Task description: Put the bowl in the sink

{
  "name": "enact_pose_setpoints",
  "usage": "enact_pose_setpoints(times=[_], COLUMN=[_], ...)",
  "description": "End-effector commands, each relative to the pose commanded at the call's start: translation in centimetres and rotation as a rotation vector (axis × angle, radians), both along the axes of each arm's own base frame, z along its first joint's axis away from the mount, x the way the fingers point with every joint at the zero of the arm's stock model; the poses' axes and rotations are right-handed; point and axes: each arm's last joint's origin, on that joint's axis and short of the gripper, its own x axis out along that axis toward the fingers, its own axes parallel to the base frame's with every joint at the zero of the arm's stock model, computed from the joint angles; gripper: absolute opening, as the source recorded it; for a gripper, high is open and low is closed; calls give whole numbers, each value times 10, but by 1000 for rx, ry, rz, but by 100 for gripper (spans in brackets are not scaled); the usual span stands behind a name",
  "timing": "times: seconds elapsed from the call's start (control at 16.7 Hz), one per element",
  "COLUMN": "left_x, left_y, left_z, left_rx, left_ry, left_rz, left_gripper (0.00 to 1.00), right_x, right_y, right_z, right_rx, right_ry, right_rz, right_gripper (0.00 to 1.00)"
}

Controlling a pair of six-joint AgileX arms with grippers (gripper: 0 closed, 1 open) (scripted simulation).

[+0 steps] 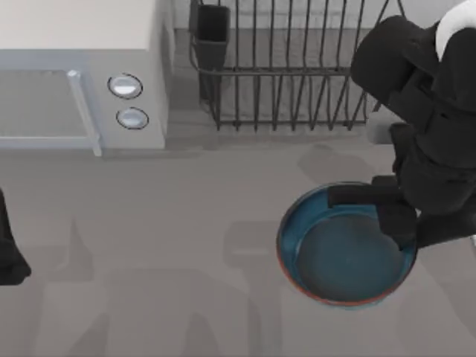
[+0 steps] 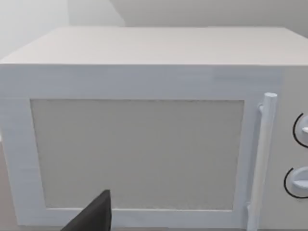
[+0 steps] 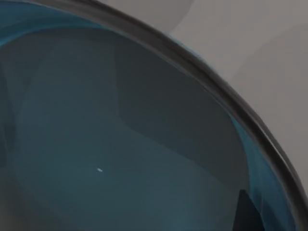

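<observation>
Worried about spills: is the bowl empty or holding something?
Empty. The bowl is held upright above the table, its bare teal inside showing in the top and right wrist views, with the right gripper at its rim.

A plain grey countertop (image 1: pixel 178 245) stretches across the top view, marked with soft, blurred shadows. At its far left stands a white microwave (image 1: pixel 82 74) with a long vertical door handle (image 1: pixel 83 111) and two round silver knobs (image 1: pixel 125 86), one above the other. To its right, along the far edge, sits a dark wire dish rack (image 1: pixel 282 67) with a dark utensil cup (image 1: pixel 212 37) at its left corner. Lighting is even and diffuse.
</observation>
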Motion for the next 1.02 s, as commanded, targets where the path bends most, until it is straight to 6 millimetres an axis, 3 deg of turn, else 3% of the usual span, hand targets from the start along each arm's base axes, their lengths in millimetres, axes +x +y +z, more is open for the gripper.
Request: enact_pose_setpoints(times=[0.12, 0.54, 0.78, 1.02], left_x=[0, 0, 0, 0], left_y=[0, 0, 0, 0], left_z=[0, 0, 0, 0], left_rx=[0, 0, 0, 0], left_ry=[0, 0, 0, 0], left_rz=[0, 0, 0, 0], left_gripper=[100, 100, 100, 100], right_x=[-2, 1, 25, 62], right_y=[-2, -5, -24, -65], right_z=[13, 10, -10, -50], right_rx=[8, 20, 85, 165], right_ry=[-11, -24, -108, -264], right_rz=[0, 3, -15, -59], right_gripper=[0, 0, 0, 0])
